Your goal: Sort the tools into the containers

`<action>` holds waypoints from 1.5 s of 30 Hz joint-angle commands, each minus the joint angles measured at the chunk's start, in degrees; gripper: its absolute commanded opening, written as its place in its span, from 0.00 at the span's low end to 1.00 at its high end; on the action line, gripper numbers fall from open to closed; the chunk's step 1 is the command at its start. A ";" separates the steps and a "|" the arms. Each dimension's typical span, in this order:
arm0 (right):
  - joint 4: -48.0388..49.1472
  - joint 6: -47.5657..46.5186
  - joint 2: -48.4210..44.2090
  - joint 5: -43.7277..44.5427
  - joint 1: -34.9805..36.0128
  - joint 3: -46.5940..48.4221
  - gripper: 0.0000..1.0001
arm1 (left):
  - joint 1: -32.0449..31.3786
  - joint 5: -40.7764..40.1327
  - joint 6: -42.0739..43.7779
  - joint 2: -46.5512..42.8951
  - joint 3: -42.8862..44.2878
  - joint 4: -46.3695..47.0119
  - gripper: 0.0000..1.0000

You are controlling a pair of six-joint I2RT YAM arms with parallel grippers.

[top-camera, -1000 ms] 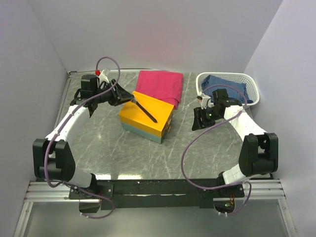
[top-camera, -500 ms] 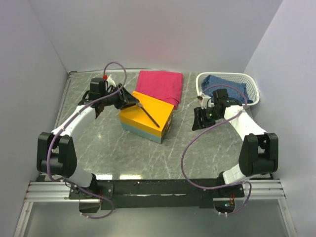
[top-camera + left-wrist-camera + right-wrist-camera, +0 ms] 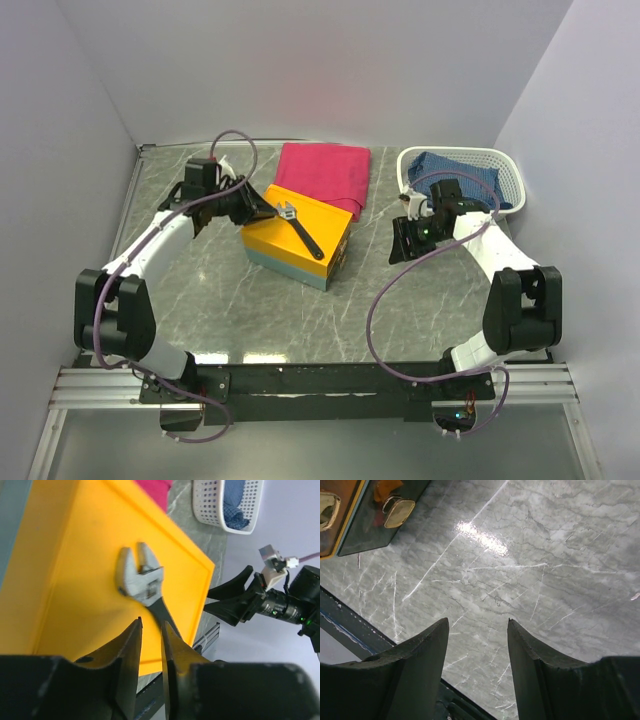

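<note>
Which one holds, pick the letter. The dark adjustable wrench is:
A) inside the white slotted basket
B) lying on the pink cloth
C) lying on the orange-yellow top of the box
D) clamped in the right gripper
C: the dark wrench lies flat on the orange-yellow top of the box, its silvery head pointing toward the back of the table.

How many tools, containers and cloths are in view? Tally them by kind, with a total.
Tools: 1, the wrench
Containers: 2, the box and the basket
Cloths: 2, the pink cloth and the blue cloth
Total: 5
</note>
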 commanded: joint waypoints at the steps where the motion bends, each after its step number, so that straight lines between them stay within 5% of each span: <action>1: -0.11 -1.25 0.38 0.55 -0.51 3.15 0.58 | 1.00 2.16 5.14 -1.77 5.73 -0.05 0.28; 7: -0.02 -0.11 -1.02 3.88 -0.78 5.87 0.62 | 2.24 0.25 13.14 -5.10 9.07 3.46 0.74; 8: -0.02 0.15 -1.63 5.11 -0.87 6.31 0.68 | 2.24 -1.85 14.10 -5.55 9.25 3.90 0.91; 9: 0.15 1.11 -1.81 7.56 -0.95 7.27 0.81 | 2.24 -2.74 18.37 -6.07 9.51 3.82 0.96; 10: -0.28 1.21 -1.99 8.80 -0.87 7.89 1.00 | 2.24 -4.14 20.59 -7.56 9.51 3.99 0.96; 14: -1.34 0.15 -2.60 12.50 -0.95 11.67 1.00 | 4.51 -11.08 33.24 -10.73 7.94 0.93 0.96; 23: 2.44 7.27 -6.64 21.47 0.01 17.74 1.00 | 12.94 -20.85 37.92 -16.71 -0.93 1.01 0.96; 38: 3.23 8.33 -23.43 22.09 1.33 3.16 1.00 | 15.24 -29.73 44.78 -31.30 -14.83 -1.89 0.96; 45: 2.09 8.06 -27.56 21.12 1.42 0.08 1.00 | 16.30 -26.76 43.47 -34.46 -16.77 -2.60 0.96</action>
